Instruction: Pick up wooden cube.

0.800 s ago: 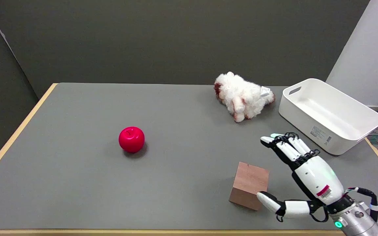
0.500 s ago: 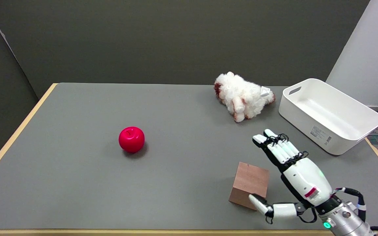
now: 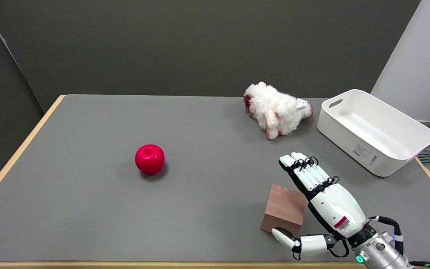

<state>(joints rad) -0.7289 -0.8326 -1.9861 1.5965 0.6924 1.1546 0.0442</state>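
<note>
On my bench the wooden cube sits near the front edge; my robot hand, released and spread, brackets its right side. Closing off-centre could twist or shove the cube away.

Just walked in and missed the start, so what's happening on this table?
The right robot hand is open around the wooden cube near the table's front edge, fingers stretched along its far right side, thumb by the near face. The cube sits on the gray table, not gripped yet. A red apple, plush toy and white bin sit untouched.
</note>
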